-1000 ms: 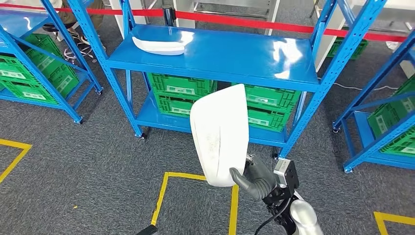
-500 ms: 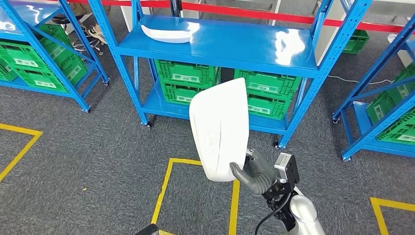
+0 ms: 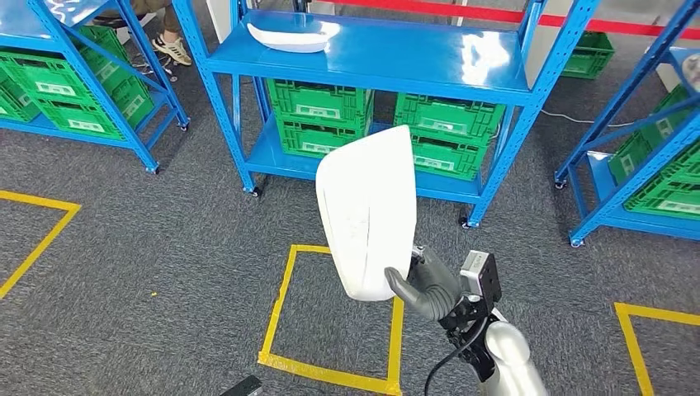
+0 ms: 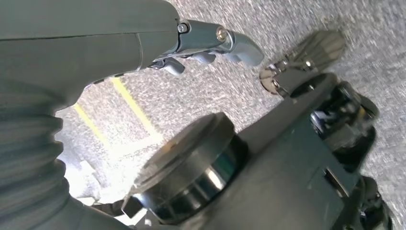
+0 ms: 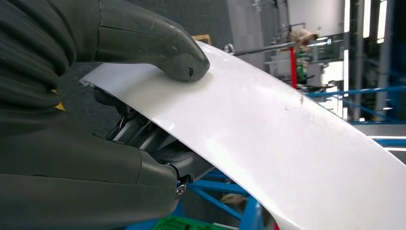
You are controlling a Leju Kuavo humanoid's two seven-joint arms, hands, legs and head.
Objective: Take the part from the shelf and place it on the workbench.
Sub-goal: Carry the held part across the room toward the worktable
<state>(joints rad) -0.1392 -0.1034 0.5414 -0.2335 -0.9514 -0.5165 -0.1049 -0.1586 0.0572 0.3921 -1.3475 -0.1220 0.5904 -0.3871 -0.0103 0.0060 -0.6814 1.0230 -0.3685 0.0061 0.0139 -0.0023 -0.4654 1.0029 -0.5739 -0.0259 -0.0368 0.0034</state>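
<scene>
A large curved white part stands upright in front of me over the grey carpet, gripped at its lower edge by my right hand. In the right wrist view the thumb presses on the part's smooth outer face and the darker fingers curl beneath it. A second white part lies on the left end of the blue shelf's top level, well ahead of me. My left hand hangs over the carpet and holds nothing, with its fingers stretched out.
Green crates fill the shelf's lower levels. More blue racks with green crates stand at the left and right. A yellow tape square marks the carpet below the part. A person's shoe shows behind the left rack.
The whole picture has shifted: the shelf now sits higher and farther off, so the camera has moved back. The right hand still holds the white part the same way.
</scene>
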